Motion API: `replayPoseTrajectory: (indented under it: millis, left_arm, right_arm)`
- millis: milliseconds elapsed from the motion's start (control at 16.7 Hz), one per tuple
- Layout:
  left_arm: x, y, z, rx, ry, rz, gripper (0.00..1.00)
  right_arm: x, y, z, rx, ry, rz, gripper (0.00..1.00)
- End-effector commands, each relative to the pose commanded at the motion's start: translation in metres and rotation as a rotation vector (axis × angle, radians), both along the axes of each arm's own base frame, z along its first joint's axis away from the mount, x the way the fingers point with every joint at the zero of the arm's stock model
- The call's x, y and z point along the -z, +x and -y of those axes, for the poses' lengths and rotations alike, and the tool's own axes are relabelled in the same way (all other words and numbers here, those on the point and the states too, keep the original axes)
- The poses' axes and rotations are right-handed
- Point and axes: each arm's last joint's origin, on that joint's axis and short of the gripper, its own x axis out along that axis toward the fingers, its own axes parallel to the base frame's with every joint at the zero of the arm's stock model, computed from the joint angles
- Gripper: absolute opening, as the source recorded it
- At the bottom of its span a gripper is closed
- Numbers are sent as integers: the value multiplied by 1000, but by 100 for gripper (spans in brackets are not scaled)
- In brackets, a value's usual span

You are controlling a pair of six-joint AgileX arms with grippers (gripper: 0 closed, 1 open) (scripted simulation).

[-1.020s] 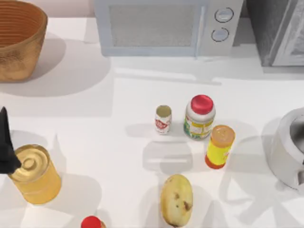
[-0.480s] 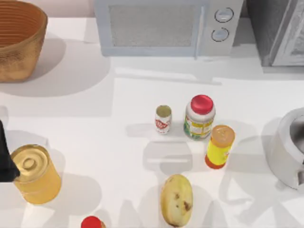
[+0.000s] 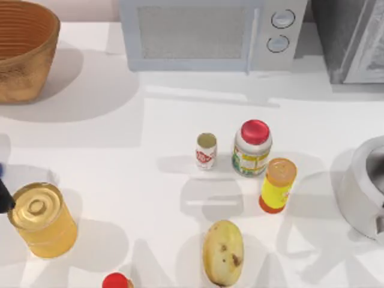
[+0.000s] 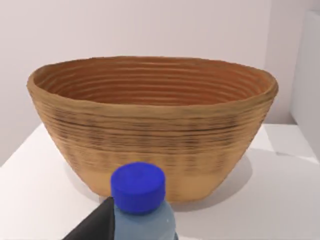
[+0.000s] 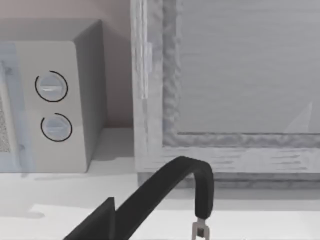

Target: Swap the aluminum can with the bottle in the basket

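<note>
1. My left gripper (image 3: 3, 197) sits at the far left edge of the table in the top view, just beside the large gold tin (image 3: 41, 219).
2. From my left wrist, the bottle (image 4: 140, 202) with the blue cap stands upright right at my fingers; one dark finger (image 4: 97, 225) lies against its pale body. I seem to have hold of it, though the second finger is hidden, so I cannot tell how wide the fingers stand.
3. The basket (image 4: 150, 125) stands past the bottle in that wrist view, apart from it, its ribbed inside in plain sight. In the top view the basket (image 3: 24, 54) sits in the far left corner of the table.
4. The aluminum can (image 3: 206, 150) stands upright near the table's middle, just left of the red-capped white bottle (image 3: 252, 148); the orange-capped yellow bottle (image 3: 278, 185) stands beside that one, nearer the front.
5. A potato (image 3: 222, 252) lies in front of the can, well apart from it.
6. My right wrist looks at the microwave (image 5: 50, 95) and a black handle (image 5: 185, 185); whether my right fingers are spread or closed, I cannot tell.
</note>
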Motion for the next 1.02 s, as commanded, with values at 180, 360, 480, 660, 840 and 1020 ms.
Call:
replayPoseTrajectory:
  millis: [180,360,480,660,840,1020]
  left_arm:
    - [2,13,-10,-34,-1,-20,100]
    - [7,29,-22,-56,-1,-44,100]
    - [14,39,-32,-62,-1,-61,100]
    - [28,52,-46,-59,-1,-86,100]
    - [48,61,-58,-41,-1,-112,100]
    - [68,65,-65,-9,-3,-135,100]
  right_arm:
    - [0,0,0,0,0,0,100]
    - [0,0,0,0,0,0,100]
    - [0,0,0,0,0,0,100]
    - [0,0,0,0,0,0,100]
    - [0,0,0,0,0,0,100]
    - [0,0,0,0,0,0,100]
